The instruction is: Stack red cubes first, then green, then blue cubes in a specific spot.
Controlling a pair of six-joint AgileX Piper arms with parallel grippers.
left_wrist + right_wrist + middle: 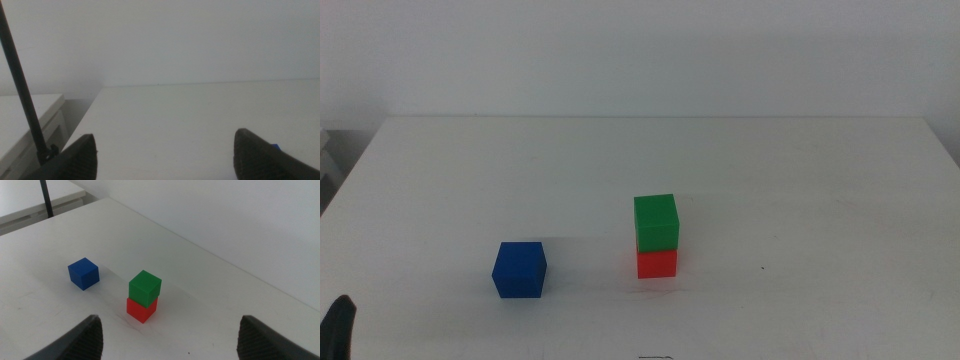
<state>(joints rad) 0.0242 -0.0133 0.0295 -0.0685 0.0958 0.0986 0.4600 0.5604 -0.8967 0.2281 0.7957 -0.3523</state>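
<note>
The blue cube (519, 270) sits nearer the left gripper (165, 155) — jaws spread, empty — just beyond its right finger; the right gripper (167, 340) also gapes.

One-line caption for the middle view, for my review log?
Green cube stacked on red cube; blue cube apart on the white table, not yet stacked.
</note>
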